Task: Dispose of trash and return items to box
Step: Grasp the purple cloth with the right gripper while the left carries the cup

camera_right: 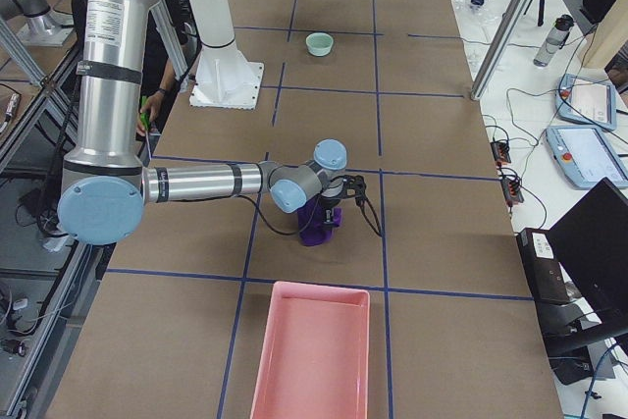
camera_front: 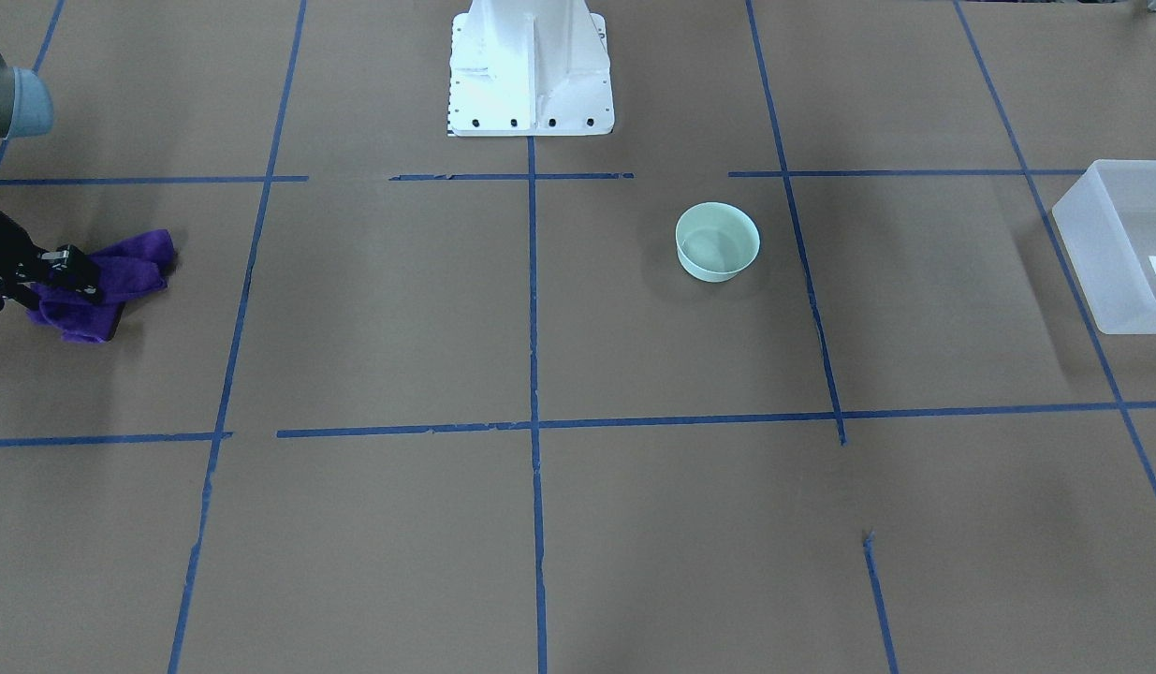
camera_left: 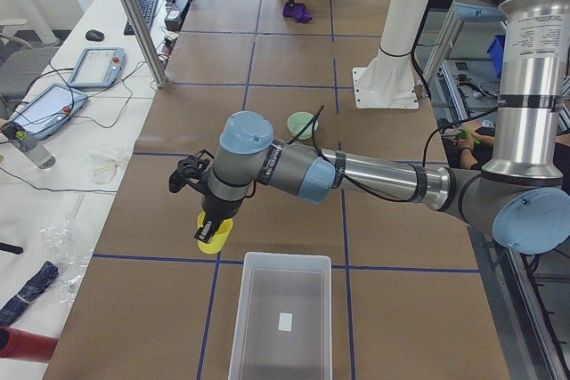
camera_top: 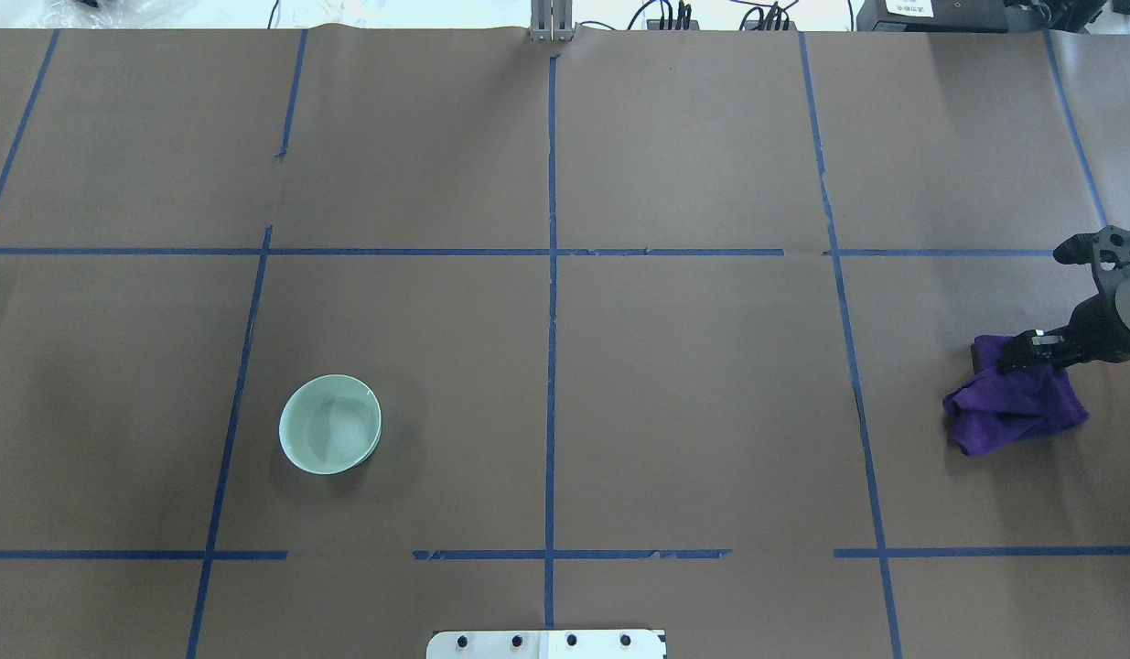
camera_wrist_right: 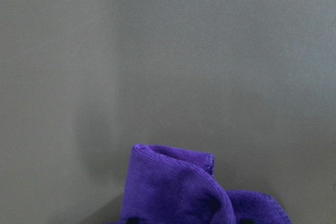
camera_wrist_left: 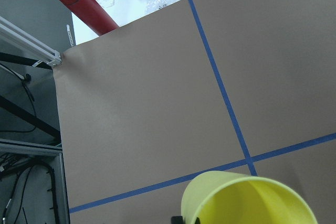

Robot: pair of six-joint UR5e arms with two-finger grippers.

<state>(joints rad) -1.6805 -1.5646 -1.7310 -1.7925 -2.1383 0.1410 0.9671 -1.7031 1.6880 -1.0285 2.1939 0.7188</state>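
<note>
Two arms at work on the taped brown surface (camera_top: 693,412). In the exterior left view, lower left of centre, we see the left end effector (camera_left: 207,233) closed on the rim of the small yellow cup (camera_left: 221,236), just beside the near corner of the frosted box (camera_left: 287,258) but not over it. A rim grip, we judge, leaves the body free to drop into the box. The wrist view shows the cup's open mouth facing the camera, so its long axis runs roughly upright, somewhat tipped; its base is well clear of the surface.

At the right edge of the overhead view, the right end effector (camera_top: 1011,353) is still wide open but closing over the purple cloth (camera_top: 1017,407), most of which lies crumpled on the surface. We take this as the start of a grasp for carrying it off, perhaps to the pink tray (camera_right: 324,286) nearby.

The mint-green bowl (camera_top: 330,424) stands upright, mouth up, lower left in the overhead view, well apart from both arms.
</note>
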